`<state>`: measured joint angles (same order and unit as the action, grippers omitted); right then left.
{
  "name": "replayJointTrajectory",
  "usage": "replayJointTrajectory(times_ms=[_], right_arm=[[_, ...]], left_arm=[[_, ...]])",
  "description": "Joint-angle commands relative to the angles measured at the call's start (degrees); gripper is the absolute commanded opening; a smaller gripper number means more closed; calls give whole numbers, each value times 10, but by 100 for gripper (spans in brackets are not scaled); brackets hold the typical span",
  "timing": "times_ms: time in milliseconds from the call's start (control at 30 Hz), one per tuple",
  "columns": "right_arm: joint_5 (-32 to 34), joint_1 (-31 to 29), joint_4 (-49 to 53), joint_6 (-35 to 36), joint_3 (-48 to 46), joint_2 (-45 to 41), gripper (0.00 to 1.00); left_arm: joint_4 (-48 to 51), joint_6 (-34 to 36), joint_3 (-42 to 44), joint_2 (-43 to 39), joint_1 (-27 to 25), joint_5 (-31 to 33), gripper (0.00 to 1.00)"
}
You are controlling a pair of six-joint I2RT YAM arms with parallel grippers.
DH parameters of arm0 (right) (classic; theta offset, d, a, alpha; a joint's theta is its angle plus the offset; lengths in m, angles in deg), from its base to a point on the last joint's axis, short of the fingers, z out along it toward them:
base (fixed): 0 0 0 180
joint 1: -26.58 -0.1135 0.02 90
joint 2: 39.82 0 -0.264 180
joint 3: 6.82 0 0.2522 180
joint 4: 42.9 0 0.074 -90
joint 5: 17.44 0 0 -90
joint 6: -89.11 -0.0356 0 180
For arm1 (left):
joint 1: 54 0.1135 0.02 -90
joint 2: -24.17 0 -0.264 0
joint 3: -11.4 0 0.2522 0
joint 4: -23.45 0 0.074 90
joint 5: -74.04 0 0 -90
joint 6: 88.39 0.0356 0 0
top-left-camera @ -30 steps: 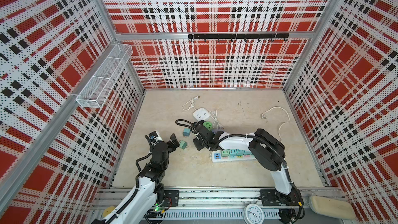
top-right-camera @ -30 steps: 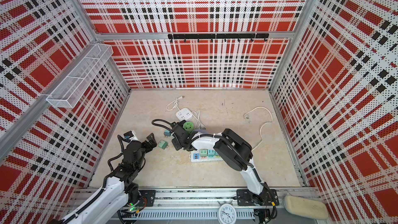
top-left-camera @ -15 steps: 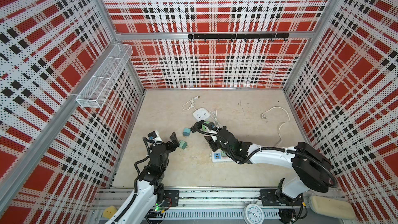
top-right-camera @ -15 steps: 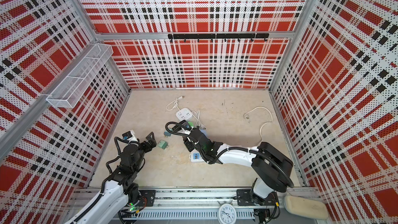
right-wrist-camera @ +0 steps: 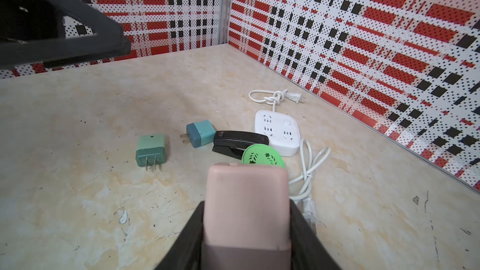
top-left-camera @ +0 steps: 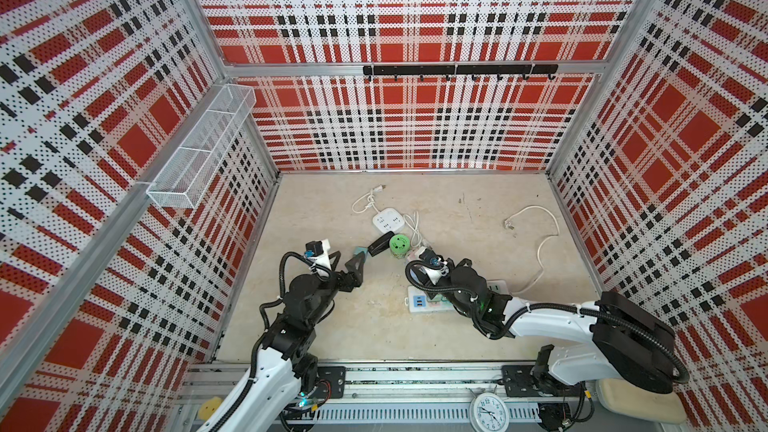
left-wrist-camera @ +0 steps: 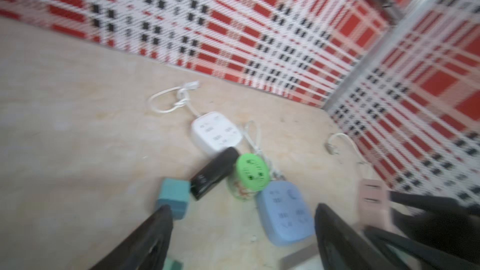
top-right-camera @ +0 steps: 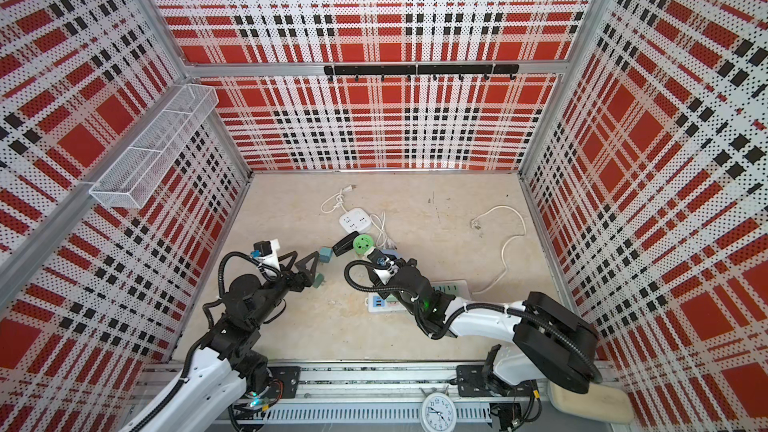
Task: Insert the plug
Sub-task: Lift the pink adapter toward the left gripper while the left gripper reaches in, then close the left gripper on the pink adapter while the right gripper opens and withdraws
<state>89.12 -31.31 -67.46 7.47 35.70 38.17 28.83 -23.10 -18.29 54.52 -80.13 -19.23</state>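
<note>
Right jaws clamped on pink plug | left jaws apart, blue plug alongside

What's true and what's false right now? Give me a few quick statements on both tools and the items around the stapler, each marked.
1. The right tool is shut on the pink adapter. True.
2. The left tool grips the green adapter. False: its jaws stand open and the adapter lies on the table.
3. The black stapler lies between the blue adapter and the white power strip. True.
4. That strip's plug sits in a socket. False: it lies loose on the table, its cord knotted.
</note>
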Motion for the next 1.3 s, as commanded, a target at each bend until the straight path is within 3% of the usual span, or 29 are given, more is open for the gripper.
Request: replayJointTrajectory(times_ms=[0, 167, 367, 567, 700, 1267], right_arm=[[-8, 1, -94, 26, -26, -22, 11], [-34, 1, -131, 24, -43, -22, 11], [-57, 0, -170, 16, -50, -7, 9], [-106, -2, -188, 13, -50, 0, 7], [-109, -9, -205, 17, -55, 5, 7], [-116, -27, -239, 24, -60, -9, 6]], left_arm=[[-8, 36, -24, -1, -72, -29, 87], [-4, 74, -50, 16, -186, 19, 86], [-3, 82, -74, 67, -245, 26, 83], [-2, 70, -87, 94, -246, 20, 82], [13, 49, -101, 95, -241, 56, 82], [56, 8, -147, 140, -224, -2, 72]])
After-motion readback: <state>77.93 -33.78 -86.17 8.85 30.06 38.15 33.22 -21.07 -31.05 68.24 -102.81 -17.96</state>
